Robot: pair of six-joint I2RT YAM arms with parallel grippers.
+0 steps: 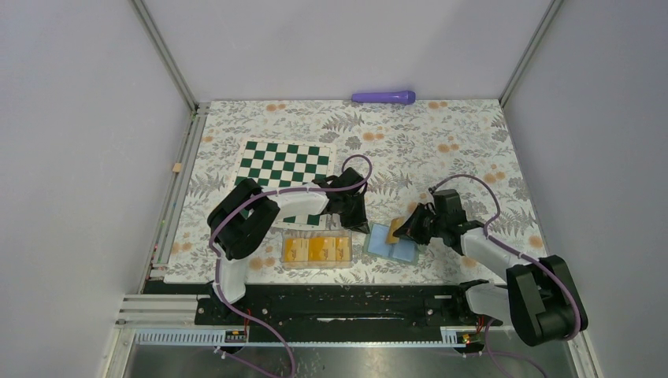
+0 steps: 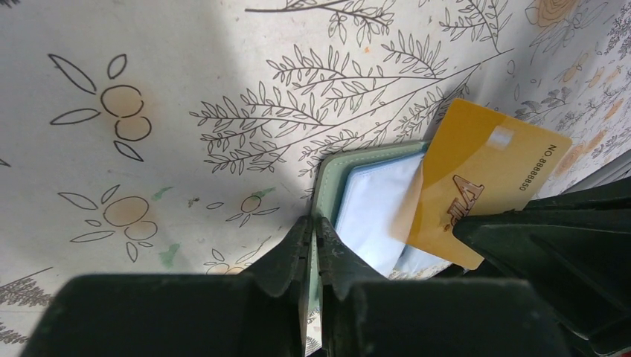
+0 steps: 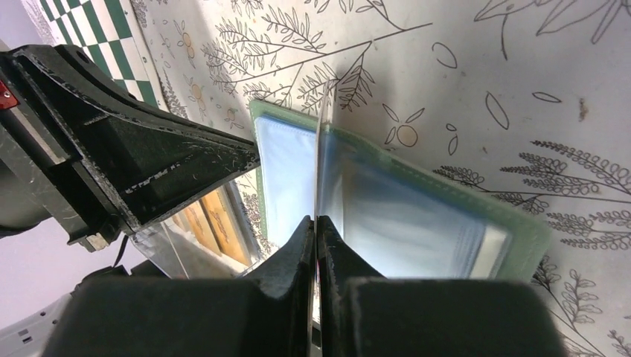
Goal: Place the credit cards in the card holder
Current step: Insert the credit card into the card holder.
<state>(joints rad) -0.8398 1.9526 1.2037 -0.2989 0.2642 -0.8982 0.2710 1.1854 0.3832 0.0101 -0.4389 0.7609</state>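
Right jaws tight around card [image 2: 476, 171]

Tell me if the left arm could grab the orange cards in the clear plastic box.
Probably not yet: its jaws are shut on the sage-green card holder, though the box lies near.

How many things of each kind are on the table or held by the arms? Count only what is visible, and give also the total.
credit cards: 4 (one in the right gripper, three showing in the clear plastic box)
card holder: 1
clear plastic box: 1
chessboard mat: 1
purple cylinder: 1
Total: 8
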